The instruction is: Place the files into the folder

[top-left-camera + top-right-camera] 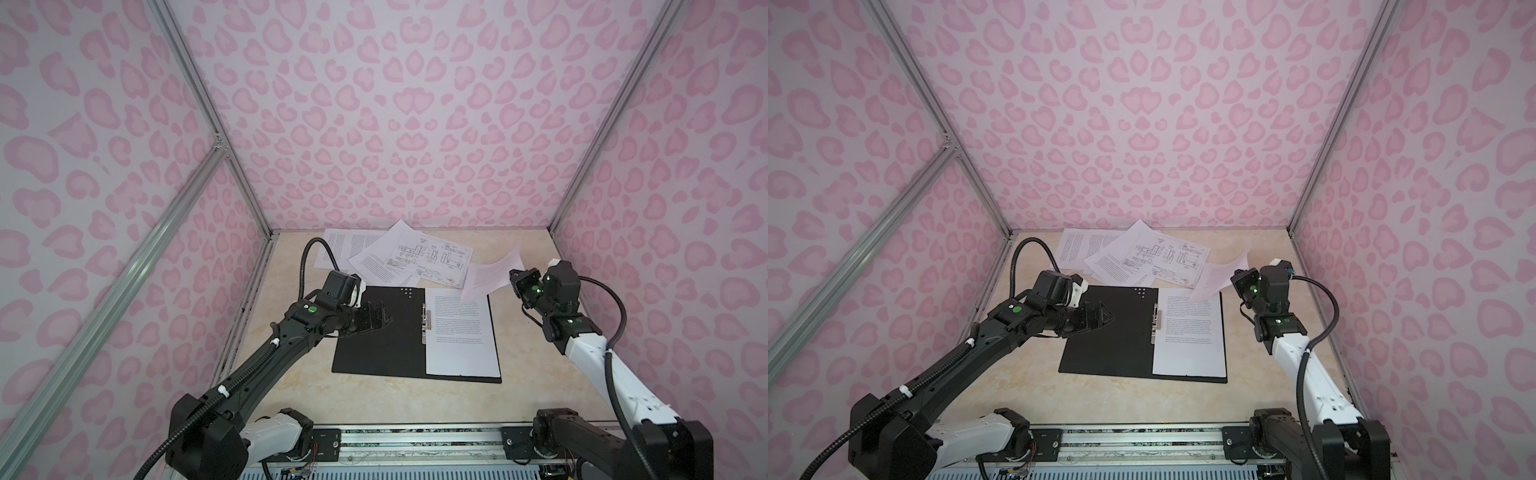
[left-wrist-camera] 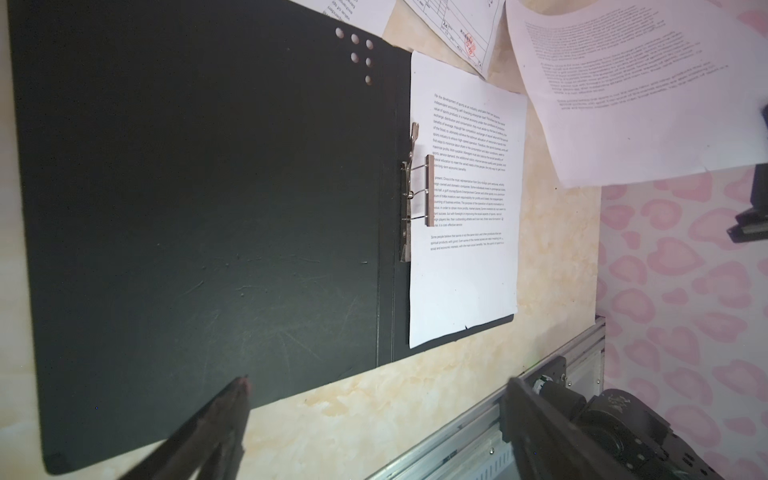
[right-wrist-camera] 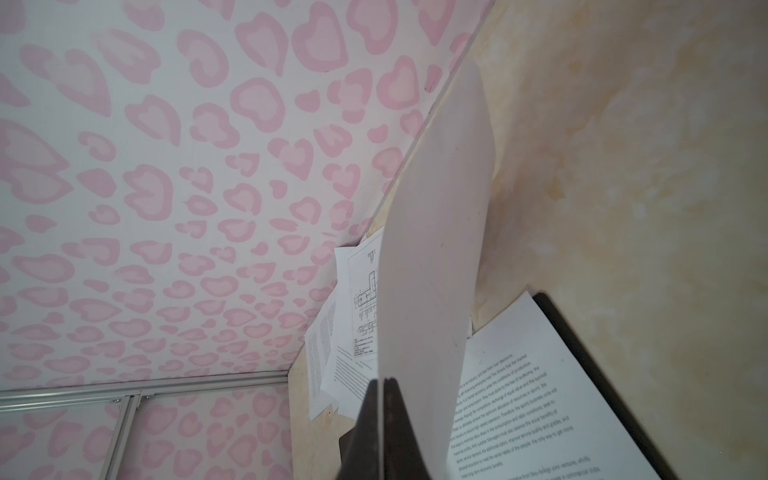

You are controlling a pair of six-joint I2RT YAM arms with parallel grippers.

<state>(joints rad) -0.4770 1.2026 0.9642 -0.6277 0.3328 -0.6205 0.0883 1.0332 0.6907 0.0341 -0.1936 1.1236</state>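
The folder [image 1: 380,349] lies open on the table, black inside up, with a metal clip [image 1: 424,322] at its spine. One printed sheet [image 1: 461,332] lies flat on its right half. My right gripper [image 1: 513,281] is shut on the edge of another text sheet [image 1: 492,274], which hangs curved in the air over the folder's far right corner; the right wrist view shows the pinch [image 3: 384,382] on this sheet [image 3: 432,249]. My left gripper [image 1: 382,318] hovers open and empty over the folder's left half [image 2: 208,208]. More files [image 1: 432,257] lie overlapped behind the folder.
Pink-patterned walls close in the table [image 1: 374,401] on the left, the back and the right. A metal rail [image 1: 415,436] with both arm bases runs along the front edge. The loose sheets at the back include a line drawing [image 1: 1167,255] and text pages [image 1: 1077,245].
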